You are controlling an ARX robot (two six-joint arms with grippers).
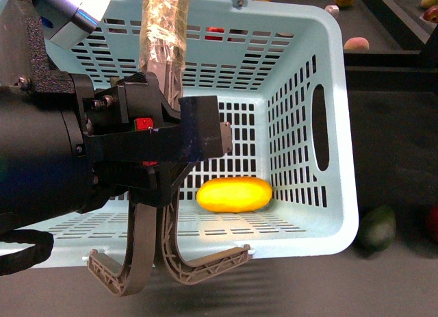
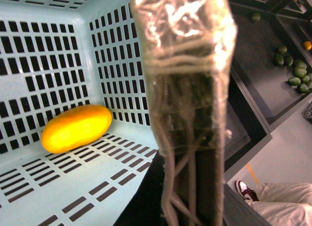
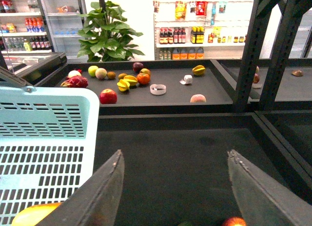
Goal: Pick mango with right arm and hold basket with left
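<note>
Left arm point(image 1: 41, 166): bulky and black, it fills the left of the front view and reaches over the basket's near-left part.
Left tool point(image 2: 183, 74): one taped finger stands at the basket's rim, with basket interior on one side and open floor on the other. The second finger is hidden, so I cannot tell whether it is clamped on the wall.
Basket point(image 1: 342, 194): pale blue and slotted, held tipped toward the front camera over the dark desk point(image 1: 397, 159).
Mango point(image 1: 234, 195): on the basket floor, just beside the foot of the right wall. Its long axis runs left to right across the basket.
Green fruit point(image 1: 378, 229): outside the basket, on the desk near its right front corner. It is not the target.
Right tool point(image 3: 174, 155): jaws spread wide and empty, over bare desk to the right of the basket.
Relation that matters: the mango lies left of the right tool, past the basket's right wall and below its rim. The reach probably has to clear that rim and drop in, with the jaws closing across the fruit's short width — front to back.
</note>
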